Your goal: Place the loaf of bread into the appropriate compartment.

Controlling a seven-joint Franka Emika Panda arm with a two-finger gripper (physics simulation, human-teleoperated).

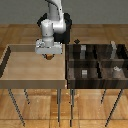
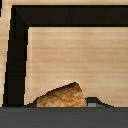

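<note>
The loaf of bread is an orange-brown lump with darker crust spots. It sits between my fingers, close to the wrist camera; one grey fingertip shows beside it. In the exterior view my gripper hangs over the back right part of the light wooden tray, and the loaf peeks out just under it, slightly above the tray floor. The gripper is shut on the loaf.
A dark compartment box stands to the exterior view's right of the tray, divided by dark walls, with small grey blocks in some cells. The tray's dark rim shows in the wrist view. Both stand on thin legs.
</note>
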